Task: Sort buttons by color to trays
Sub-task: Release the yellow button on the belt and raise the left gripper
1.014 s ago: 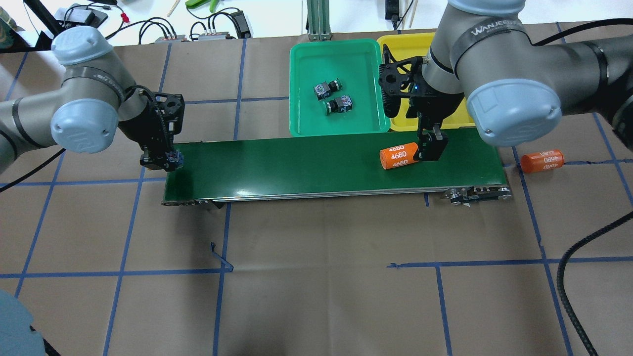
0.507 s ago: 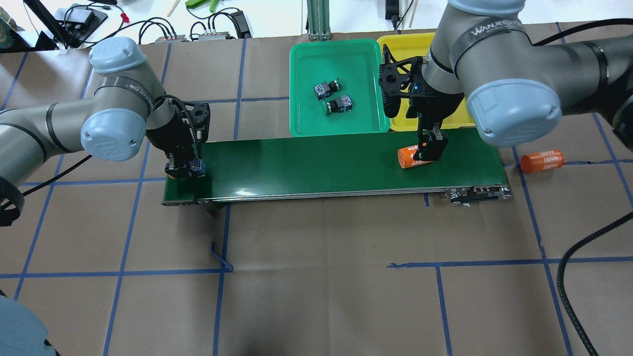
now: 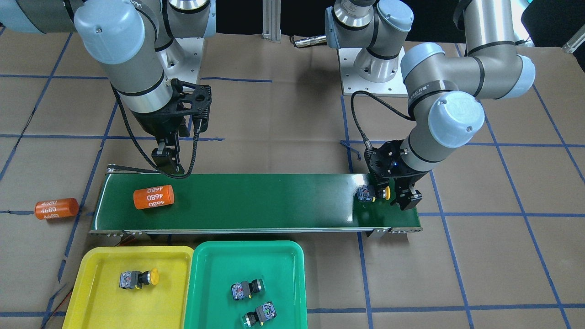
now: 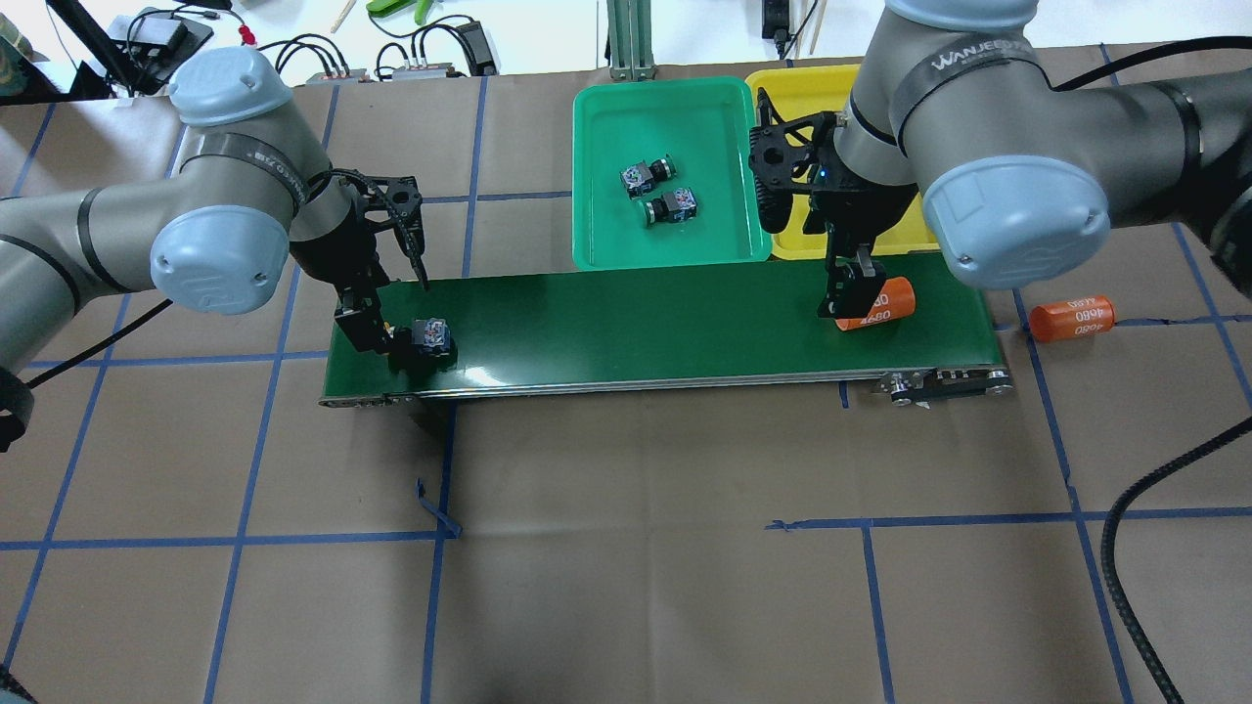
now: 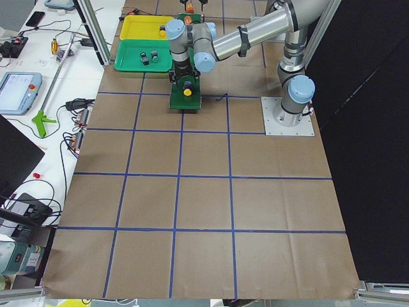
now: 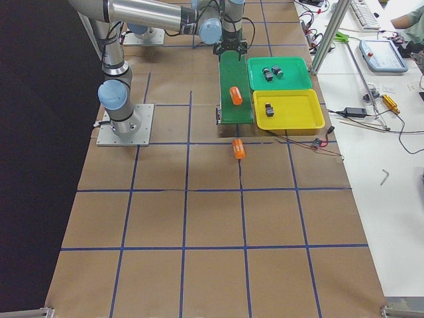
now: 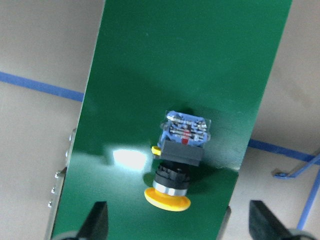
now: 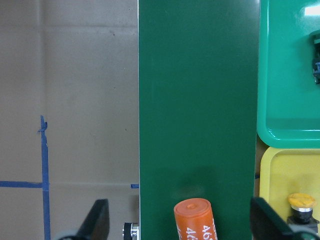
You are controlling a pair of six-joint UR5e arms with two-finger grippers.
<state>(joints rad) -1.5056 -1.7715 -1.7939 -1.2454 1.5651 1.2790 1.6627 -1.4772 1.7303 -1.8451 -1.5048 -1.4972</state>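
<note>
Lifting straight up looks the safest exit for the left fingers (image 3: 408, 199), so the yellow button (image 3: 372, 193) on the conveyor belt (image 3: 265, 201) is not nudged. From the front it lies free at their nine o'clock, just beside them. Overhead, it sits at their three o'clock. The left wrist camera shows them spread wide, with the button at twelve o'clock, cap nearest. The right wrist camera shows the right fingers (image 8: 97, 220) spread, an orange cylinder (image 8: 194, 220) in line between them and the yellow tray (image 8: 280, 170) at four o'clock.
</note>
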